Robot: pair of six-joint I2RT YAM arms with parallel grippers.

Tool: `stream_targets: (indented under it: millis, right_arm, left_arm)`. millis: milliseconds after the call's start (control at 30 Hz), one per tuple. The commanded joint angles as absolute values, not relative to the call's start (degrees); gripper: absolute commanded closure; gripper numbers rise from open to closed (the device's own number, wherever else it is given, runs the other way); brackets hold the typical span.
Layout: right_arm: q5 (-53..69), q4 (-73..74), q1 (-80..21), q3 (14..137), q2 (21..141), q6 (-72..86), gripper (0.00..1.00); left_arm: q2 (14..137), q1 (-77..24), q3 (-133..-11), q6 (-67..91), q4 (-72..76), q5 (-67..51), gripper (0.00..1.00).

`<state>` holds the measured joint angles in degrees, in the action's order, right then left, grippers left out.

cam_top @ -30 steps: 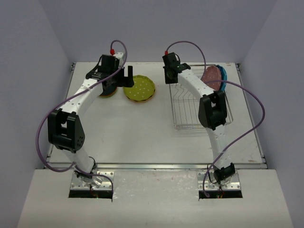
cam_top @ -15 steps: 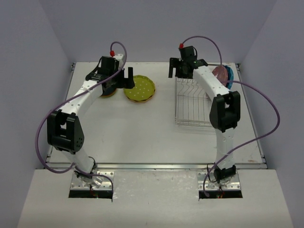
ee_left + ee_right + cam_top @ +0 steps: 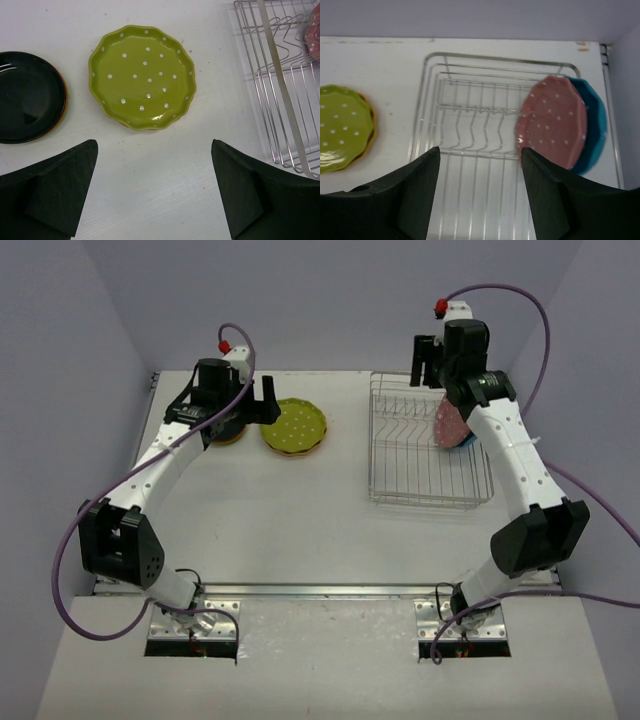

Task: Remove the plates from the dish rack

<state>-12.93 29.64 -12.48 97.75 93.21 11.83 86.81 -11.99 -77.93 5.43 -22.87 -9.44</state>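
Looking down from above, we find the dish rack (image 3: 425,455) at the table's (image 3: 300,510) far right corner. Our right gripper (image 3: 424,360) hangs over its far edge and our left gripper (image 3: 268,402) near the far left corner. From the left wrist, the jaws stand wide and empty over a lime green plate (image 3: 142,77) lying flat beside a black plate (image 3: 27,97) stacked on an orange plate (image 3: 64,102). From the right wrist, the jaws gape, holding nothing, facing a pink plate (image 3: 550,120) and teal plate (image 3: 594,120) propped upright at the rack's right end, which we judge the next to unload.
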Motion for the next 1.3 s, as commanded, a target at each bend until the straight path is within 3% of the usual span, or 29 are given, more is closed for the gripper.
stream_targets:
  millis: [0, 367, 933, 1133, 1267]
  right_arm:
    - [-17.5, 31.8, -5.8, 93.0, 92.4, 8.8, 0.35]
    - [-15.5, 34.3, 3.4, 94.7, 98.9, 9.9, 0.4]
    - [-11.8, 34.6, 6.5, 99.9, 111.8, 16.0, 0.4]
    - [-9.5, 34.4, 6.7, 99.0, 111.2, 18.5, 0.41]
    - [-12.6, 30.5, 6.6, 95.1, 105.2, 16.6, 0.36]
  left_arm:
    - [84.2, -12.3, -77.6, 5.8, -20.4, -9.3, 0.05]
    - [82.8, -12.3, -76.2, 6.1, -19.4, -9.0, 0.04]
    - [82.6, -12.3, -74.9, 5.9, -18.6, -8.2, 0.03]
    - [83.0, -12.3, -75.0, 5.6, -18.8, -8.0, 0.02]
    - [83.2, -12.3, -74.6, 5.6, -18.8, -8.0, 0.02]
